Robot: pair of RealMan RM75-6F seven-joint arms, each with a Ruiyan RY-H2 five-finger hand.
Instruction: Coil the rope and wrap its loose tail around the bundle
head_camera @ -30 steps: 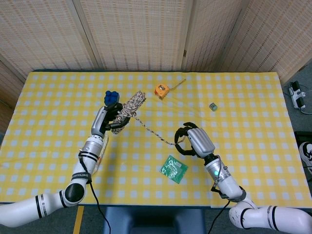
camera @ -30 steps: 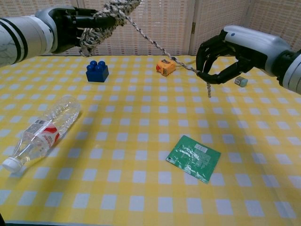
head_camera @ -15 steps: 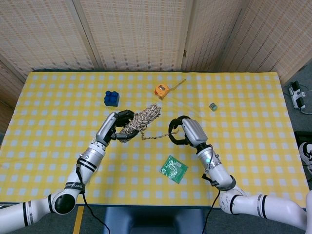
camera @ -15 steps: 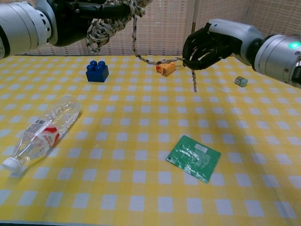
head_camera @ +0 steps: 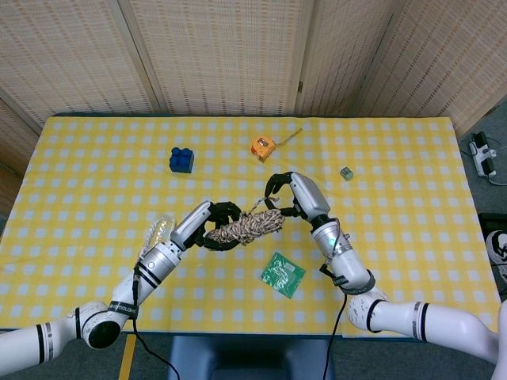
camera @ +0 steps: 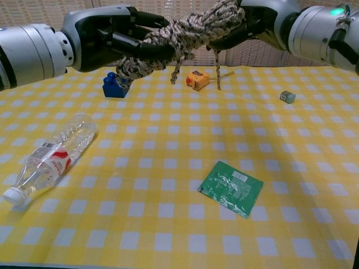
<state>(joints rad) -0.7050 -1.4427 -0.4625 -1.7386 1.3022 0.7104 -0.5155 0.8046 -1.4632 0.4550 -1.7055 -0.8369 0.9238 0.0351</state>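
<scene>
A speckled black-and-white rope bundle [head_camera: 247, 227] [camera: 179, 35] hangs in the air over the table's middle. My left hand [head_camera: 212, 226] [camera: 115, 39] grips its left end. My right hand [head_camera: 291, 196] [camera: 255, 25] is at the bundle's right end and holds the rope's tail there. Short ends of the tail [camera: 216, 70] dangle below the bundle in the chest view. How the tail runs through the right hand's fingers is hidden.
On the yellow checked tablecloth [head_camera: 396, 198] lie a green plastic packet [head_camera: 283, 274] [camera: 231, 188], a clear plastic bottle [head_camera: 157, 231] [camera: 49, 155], a blue brick [head_camera: 181, 159] [camera: 115, 84], an orange tape measure [head_camera: 263, 147] [camera: 197, 79] and a small grey cube [head_camera: 346, 172] [camera: 287, 97].
Both hands have come together toward the table's middle. The stretched tail between them has shortened and now lies close against the bundle, which has moved right and nearer.
</scene>
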